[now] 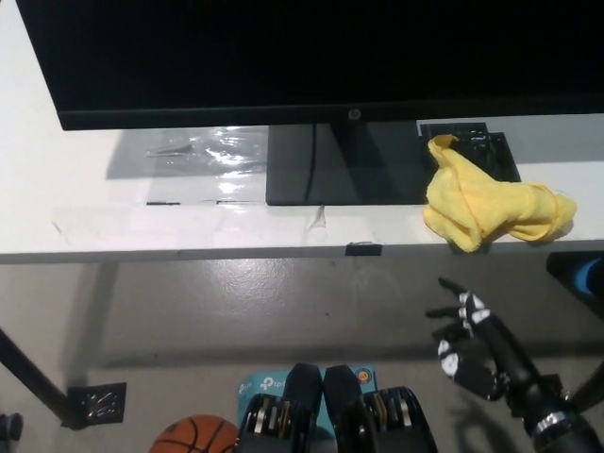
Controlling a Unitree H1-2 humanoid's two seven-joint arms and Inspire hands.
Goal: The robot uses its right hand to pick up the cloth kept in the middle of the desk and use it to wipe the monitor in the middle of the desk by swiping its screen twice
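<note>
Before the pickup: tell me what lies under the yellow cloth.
The yellow cloth rests on the white desk, its upper left overlapping a black pad. Anything else beneath is covered.

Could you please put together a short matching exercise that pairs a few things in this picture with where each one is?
Things:
1. yellow cloth
2. monitor
3. right hand
4. basketball

Places:
A. on the floor, bottom edge of the picture, left of centre
B. crumpled on the desk's right part, beside the monitor's stand
C. below the desk's front edge, at lower right, fingers apart, holding nothing
D. across the top of the picture, screen dark

Pairs: 1-B, 2-D, 3-C, 4-A
</note>
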